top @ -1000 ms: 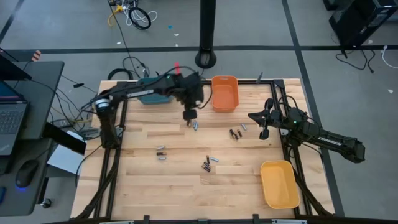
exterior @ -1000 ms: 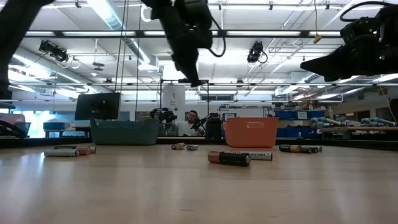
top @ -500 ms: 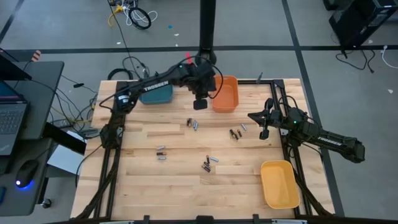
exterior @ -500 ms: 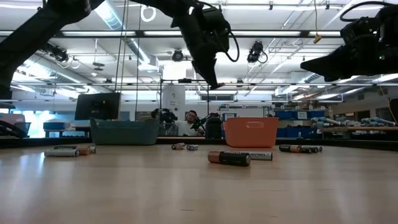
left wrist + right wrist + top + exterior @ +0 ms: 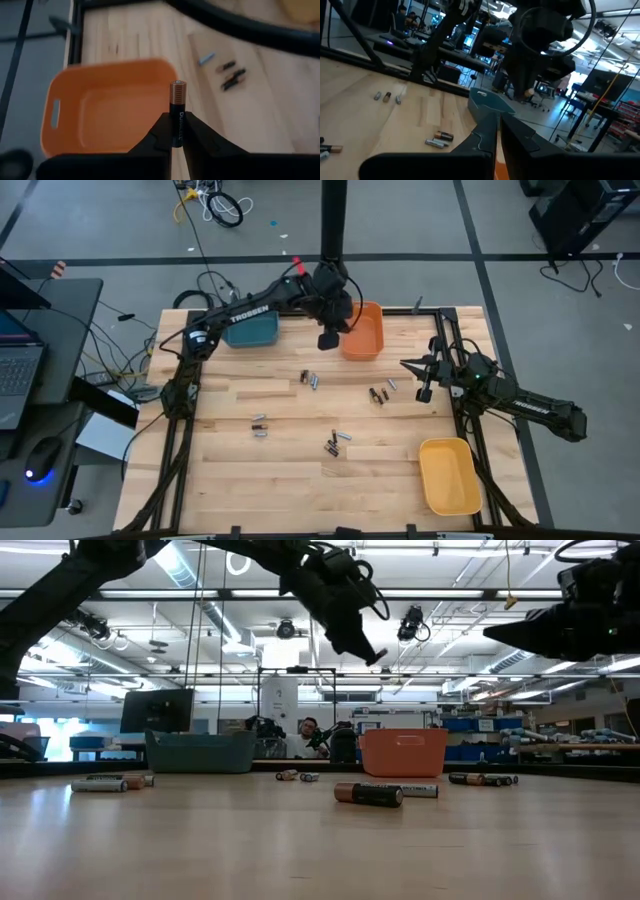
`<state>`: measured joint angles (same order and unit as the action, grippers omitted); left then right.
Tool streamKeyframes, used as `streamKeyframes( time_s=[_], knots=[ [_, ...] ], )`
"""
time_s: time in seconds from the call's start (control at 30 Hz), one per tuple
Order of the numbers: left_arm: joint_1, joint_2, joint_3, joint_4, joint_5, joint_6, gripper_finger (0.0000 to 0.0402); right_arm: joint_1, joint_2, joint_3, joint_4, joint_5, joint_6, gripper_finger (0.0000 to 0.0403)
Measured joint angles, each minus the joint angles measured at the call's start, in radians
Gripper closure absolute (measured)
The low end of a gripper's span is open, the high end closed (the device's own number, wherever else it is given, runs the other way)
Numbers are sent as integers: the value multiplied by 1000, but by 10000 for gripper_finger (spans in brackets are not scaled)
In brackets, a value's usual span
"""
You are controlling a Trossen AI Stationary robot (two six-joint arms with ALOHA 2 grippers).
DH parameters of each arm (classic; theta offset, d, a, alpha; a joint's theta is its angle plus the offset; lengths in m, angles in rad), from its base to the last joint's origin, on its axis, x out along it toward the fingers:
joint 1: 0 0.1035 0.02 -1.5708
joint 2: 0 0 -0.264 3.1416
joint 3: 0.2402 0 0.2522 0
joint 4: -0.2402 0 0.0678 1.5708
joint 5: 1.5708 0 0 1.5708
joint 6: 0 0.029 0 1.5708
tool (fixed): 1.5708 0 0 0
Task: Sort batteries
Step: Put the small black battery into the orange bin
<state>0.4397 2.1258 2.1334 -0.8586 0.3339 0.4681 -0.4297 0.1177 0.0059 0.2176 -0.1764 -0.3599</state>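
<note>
My left gripper [image 5: 327,340] is raised beside the left wall of the orange bin [image 5: 362,330], shut on a black-and-copper battery [image 5: 177,107]. It also shows high in the low view [image 5: 372,655]. Several small batteries lie scattered on the wooden table in four groups. My right gripper [image 5: 424,378] hangs shut and empty above the table's right side, and its fingers meet in the right wrist view [image 5: 497,122]. My left gripper pinches the battery's black end [image 5: 176,136] between its two fingertips. The battery sticks out past the fingertips in line with them, its copper end [image 5: 177,89] farthest from them. It is lifted clear of the table, beside the orange bin's rim [image 5: 165,65].
A teal bin [image 5: 250,330] stands at the far left of the table and a yellow bin [image 5: 448,475] at the near right. A black post [image 5: 333,230] rises behind the table. People sit in the room beyond the table [image 5: 308,735].
My left gripper has risen from well above the batteries at mid-table and gone toward the far edge and right, to the orange bin's left wall, tipping as it went. It carries the battery with it.
</note>
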Motion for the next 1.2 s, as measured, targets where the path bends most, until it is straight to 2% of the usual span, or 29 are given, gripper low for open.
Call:
streamKeyframes(
  time_s=[0.2, 0.3, 0.4, 0.5, 0.8, 0.93, 1.2],
  knots=[
    [-3, 0, 0, 64, 108, 19, 387, 0, 0, 0, 46, -1, 0, 369],
    [-3, -3, -23, 123, 125, 18, 395, 0, 0, 0, 111, -27, 3, 369],
    [-2, -2, -56, 178, 124, -10, 400, 7, 1, 0, 181, -52, 89, 369],
    [0, -2, -81, 215, 124, -20, 400, 11, 11, 0, 201, 5, 186, 369],
    [-1, -5, -89, 173, 105, 3, 400, 10, 119, 2, 163, 113, 311, 366],
    [-4, -10, -89, 174, 106, 22, 400, 10, 197, 43, 79, 149, 343, 365],
    [-23, -26, -167, 267, 156, 31, 401, 39, 348, 142, -18, 158, 368, 364]
  ],
)
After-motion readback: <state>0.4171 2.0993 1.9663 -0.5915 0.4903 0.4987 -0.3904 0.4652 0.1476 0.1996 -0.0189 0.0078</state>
